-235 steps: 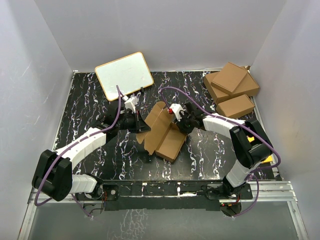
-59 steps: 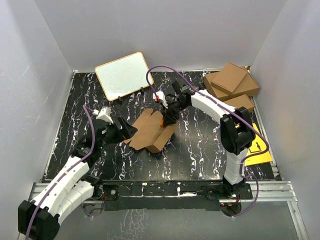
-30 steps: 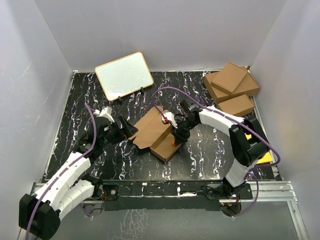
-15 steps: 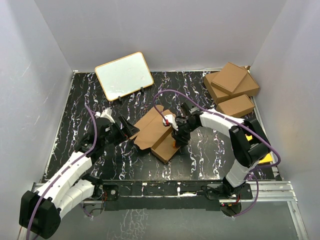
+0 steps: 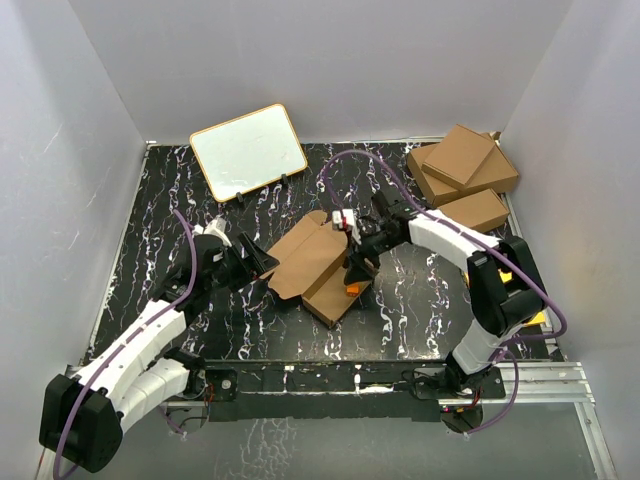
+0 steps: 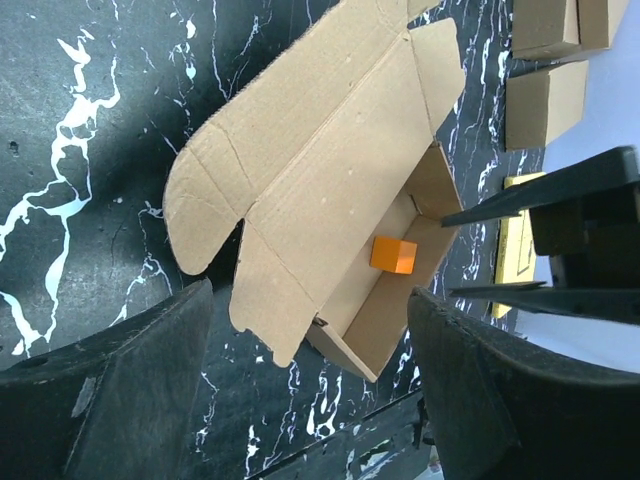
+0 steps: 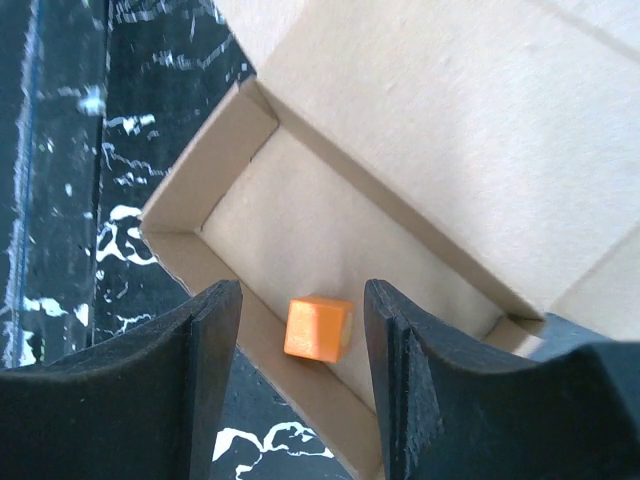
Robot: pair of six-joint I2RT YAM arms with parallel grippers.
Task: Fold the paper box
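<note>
The paper box (image 5: 318, 262) lies in the middle of the table as an open brown tray with its lid flap (image 6: 320, 150) spread flat toward the left. A small orange cube (image 5: 352, 290) rests loose on the tray floor by the near wall, also seen in the wrist views (image 6: 393, 254) (image 7: 318, 329). My right gripper (image 5: 357, 262) hovers above the tray, open, its fingers (image 7: 200, 380) straddling the cube from above without touching it. My left gripper (image 5: 256, 263) stands open just left of the lid flap's edge, with nothing between its fingers (image 6: 140, 390).
A white board (image 5: 248, 150) leans at the back left. Three larger brown cartons (image 5: 462, 172) are stacked at the back right. A yellow sheet (image 6: 515, 240) lies by the right arm's base. White walls enclose the black marbled table (image 5: 200, 200).
My right gripper has opened and risen out of the tray, leaving the orange cube lying inside. The left gripper has moved left, away from the flap.
</note>
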